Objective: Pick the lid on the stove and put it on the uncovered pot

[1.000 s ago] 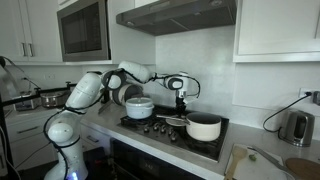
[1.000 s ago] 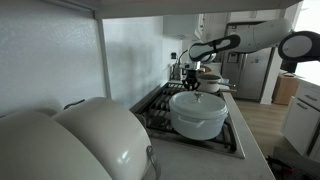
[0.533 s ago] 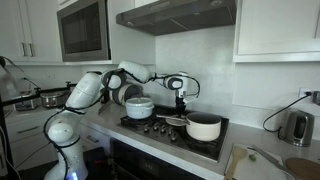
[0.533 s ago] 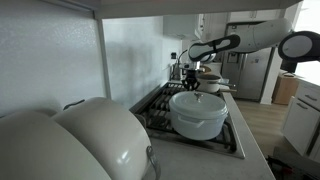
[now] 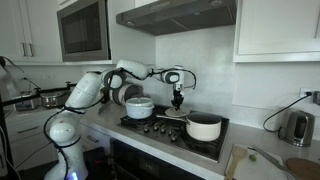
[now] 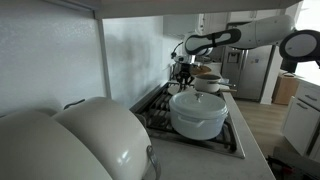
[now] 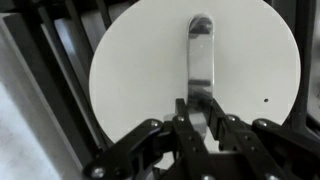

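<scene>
Lid [image 7: 140, 70] x1 in fingers [image 7: 186, 126]; pots [image 5: 204, 127] [image 5: 140, 107] x2.

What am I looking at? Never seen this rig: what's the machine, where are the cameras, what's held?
It is one white robot arm with a two-finger gripper, standing by a kitchen counter. Two pictures come from cameras fixed in the room, seeing the stove from different sides. The third is from a camera on the wrist, looking past the gripper. On the stove stand a covered white pot and the uncovered pot. A kettle sits further along the counter. In the wrist view the gripper is closed on the metal handle of the round white lid.
</scene>
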Tool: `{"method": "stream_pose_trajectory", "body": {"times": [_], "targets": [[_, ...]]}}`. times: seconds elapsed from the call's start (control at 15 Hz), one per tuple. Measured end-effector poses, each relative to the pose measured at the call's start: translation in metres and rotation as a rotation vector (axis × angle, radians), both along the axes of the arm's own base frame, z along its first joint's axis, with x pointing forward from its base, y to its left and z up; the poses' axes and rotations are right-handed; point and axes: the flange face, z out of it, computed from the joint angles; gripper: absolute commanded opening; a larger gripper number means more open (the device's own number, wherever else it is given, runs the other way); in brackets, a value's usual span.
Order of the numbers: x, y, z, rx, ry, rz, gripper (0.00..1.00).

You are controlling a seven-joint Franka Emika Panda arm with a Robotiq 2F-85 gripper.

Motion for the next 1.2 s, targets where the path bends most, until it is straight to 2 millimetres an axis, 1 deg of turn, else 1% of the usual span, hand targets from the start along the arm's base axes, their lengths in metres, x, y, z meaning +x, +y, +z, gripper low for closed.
{"method": "stream_pose_trajectory", "body": {"times": [0.27, 0.47, 0.6, 0.73, 0.87, 1.2], "targets": [[0.005, 0.02, 0.03, 0.005, -0.037, -0.039, 0.06], [0.004, 0.027, 0.061, 0.015, -0.029, -0.113, 0.06], [0.002, 0.028, 0.084, 0.02, -0.023, -0.178, 0.06], [0.0, 0.025, 0.103, 0.024, -0.024, -0.241, 0.06], [-0.002, 0.019, 0.115, 0.022, -0.027, -0.297, 0.06], [-0.004, -0.008, 0.132, 0.008, -0.045, -0.412, 0.06]]}}
